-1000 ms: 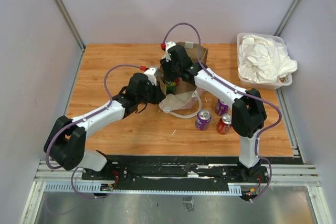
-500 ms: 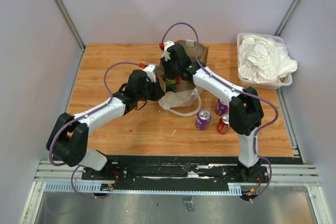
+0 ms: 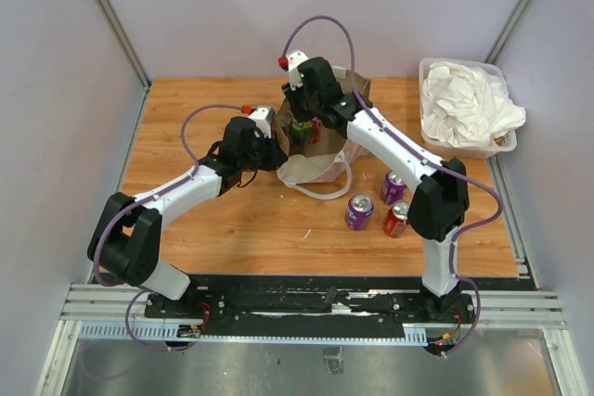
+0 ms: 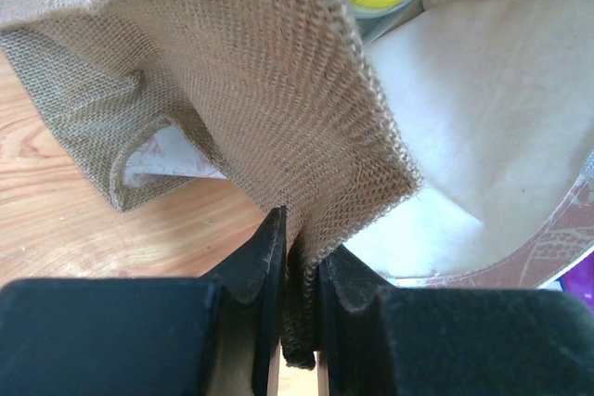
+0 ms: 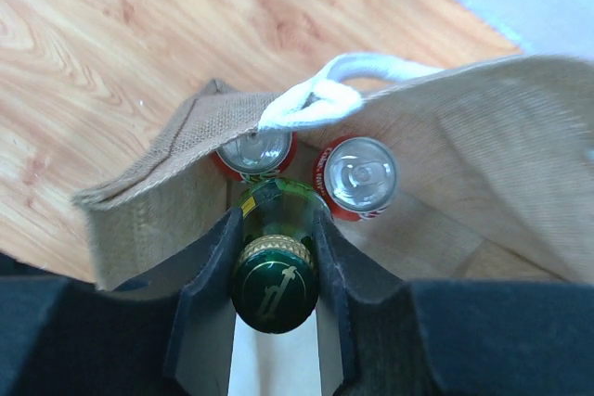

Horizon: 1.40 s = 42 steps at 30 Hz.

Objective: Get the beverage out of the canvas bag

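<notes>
The left hand (image 4: 299,261) is closed tight on a fold in the rim of the canvas bag (image 4: 269,90). The right hand (image 5: 276,229) clamps the neck of a green bottle (image 5: 274,287) at the bag's mouth, above two red cans (image 5: 360,173). The bottle's green body shows below its fingers.

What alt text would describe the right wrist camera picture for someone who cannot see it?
The right end effector grips the neck of a green-capped bottle at the mouth of the canvas bag. Two red cans stand inside, beside the white rope handle.
</notes>
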Each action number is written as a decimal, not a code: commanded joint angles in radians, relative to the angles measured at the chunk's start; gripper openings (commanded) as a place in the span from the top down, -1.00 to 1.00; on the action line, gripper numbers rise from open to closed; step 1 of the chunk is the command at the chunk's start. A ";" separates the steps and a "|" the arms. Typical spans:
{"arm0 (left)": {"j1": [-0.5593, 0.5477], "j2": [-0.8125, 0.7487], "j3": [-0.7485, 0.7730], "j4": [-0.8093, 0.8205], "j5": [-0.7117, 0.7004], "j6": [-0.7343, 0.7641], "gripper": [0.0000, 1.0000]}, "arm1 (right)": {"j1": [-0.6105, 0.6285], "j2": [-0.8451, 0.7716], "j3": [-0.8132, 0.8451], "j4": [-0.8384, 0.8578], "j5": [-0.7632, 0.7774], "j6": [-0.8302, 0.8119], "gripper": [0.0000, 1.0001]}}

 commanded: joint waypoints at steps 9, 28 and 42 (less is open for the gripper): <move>0.025 0.021 0.015 -0.017 -0.026 -0.006 0.69 | -0.008 -0.433 0.030 -0.024 0.203 -0.053 0.99; 0.027 -0.045 -0.015 -0.048 -0.065 -0.011 0.70 | -0.007 -0.829 -0.291 -0.278 0.438 0.042 0.99; 0.055 -0.141 -0.085 -0.067 -0.097 -0.012 0.70 | -0.096 -0.719 -0.413 -0.146 0.290 0.084 0.99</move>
